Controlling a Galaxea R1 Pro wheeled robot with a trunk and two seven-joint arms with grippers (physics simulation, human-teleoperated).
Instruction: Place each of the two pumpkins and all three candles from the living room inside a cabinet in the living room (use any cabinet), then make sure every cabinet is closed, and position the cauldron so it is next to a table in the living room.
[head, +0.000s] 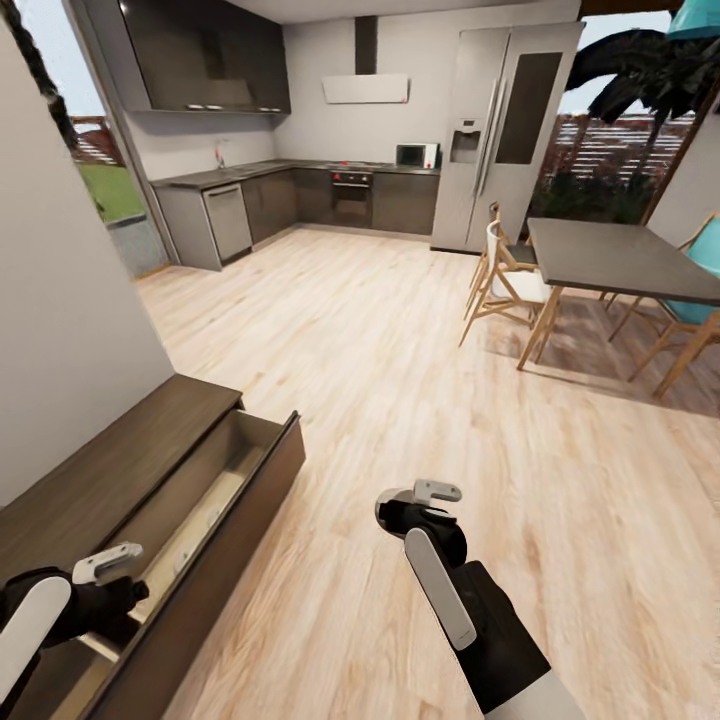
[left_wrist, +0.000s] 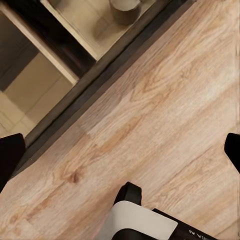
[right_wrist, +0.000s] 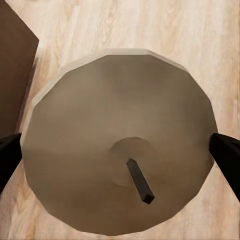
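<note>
The right gripper (right_wrist: 120, 150) clasped a faceted beige candle (right_wrist: 120, 140); the left gripper's (left_wrist: 120, 150) jaws gaped over grainy floorboards (left_wrist: 165, 105).

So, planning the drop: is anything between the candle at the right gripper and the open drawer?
Nothing visible: bare floor lies between the candle and the open drawer. The left gripper hangs over its near end.

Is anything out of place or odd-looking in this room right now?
One thing: the cabinet by the wall has a drawer hanging wide open over the wood floor. Also, the right gripper has its fingers either side of a beige candle, wick up.
</note>
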